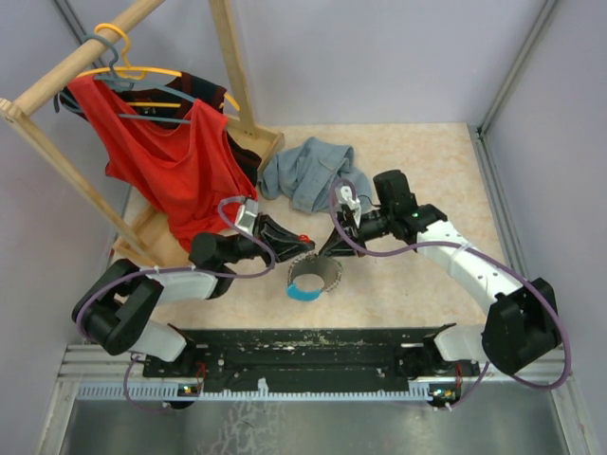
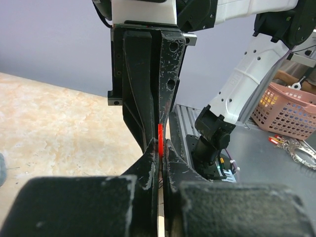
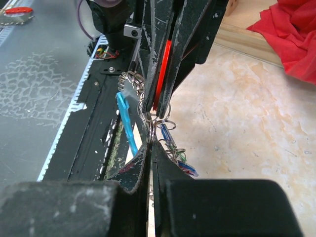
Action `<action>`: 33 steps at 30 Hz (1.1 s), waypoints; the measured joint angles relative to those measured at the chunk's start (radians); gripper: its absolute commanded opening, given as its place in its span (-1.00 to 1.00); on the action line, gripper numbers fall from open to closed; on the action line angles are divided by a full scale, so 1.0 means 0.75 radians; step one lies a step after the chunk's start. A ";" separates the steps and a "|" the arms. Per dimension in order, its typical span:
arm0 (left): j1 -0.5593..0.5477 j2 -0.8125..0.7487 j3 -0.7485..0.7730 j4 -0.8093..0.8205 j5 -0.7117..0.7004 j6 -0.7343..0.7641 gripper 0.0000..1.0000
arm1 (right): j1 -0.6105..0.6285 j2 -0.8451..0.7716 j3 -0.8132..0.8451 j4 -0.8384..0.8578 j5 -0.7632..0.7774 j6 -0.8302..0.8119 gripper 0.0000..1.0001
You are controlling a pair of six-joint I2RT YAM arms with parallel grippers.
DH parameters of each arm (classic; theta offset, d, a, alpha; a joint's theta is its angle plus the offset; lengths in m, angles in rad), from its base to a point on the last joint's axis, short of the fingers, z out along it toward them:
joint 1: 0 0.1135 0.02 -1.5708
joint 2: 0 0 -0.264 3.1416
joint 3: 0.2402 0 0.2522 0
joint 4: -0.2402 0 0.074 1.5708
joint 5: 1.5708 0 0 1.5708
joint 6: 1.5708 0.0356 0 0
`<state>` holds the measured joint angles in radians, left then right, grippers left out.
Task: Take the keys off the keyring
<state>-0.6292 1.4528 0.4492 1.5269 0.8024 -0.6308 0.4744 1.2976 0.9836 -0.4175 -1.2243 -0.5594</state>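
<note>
red key (image 2: 160, 132) pinched in left gripper (image 2: 161, 150), right gripper (image 3: 150, 146) clamped on chain (image 3: 141, 96).

Robot lab cell: grey panel walls (image 1: 379, 57) all round, aluminium rail (image 1: 332, 391) at six o'clock, wooden clothes rack (image 1: 76, 59) at ten.

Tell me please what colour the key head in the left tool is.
Key head is red, clearest in the right wrist view.
</note>
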 measured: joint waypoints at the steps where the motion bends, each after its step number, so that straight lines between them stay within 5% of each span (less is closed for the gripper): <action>1: 0.004 0.000 -0.001 0.000 0.009 0.000 -1.00 | 0.000 0.000 0.000 -0.004 -0.010 -0.004 -1.00; 20: 0.048 -0.008 0.023 -0.001 0.090 -0.039 -1.00 | 0.028 0.002 -0.001 0.023 0.056 -0.039 -1.00; 33: 0.047 -0.015 0.041 -0.001 0.104 -0.057 -1.00 | 0.045 0.009 -0.003 0.077 0.104 -0.010 -0.50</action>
<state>-0.5938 1.4414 0.4801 1.5261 0.8803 -0.6739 0.5083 1.3045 0.9813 -0.3599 -1.1465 -0.5667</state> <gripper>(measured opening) 0.015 0.209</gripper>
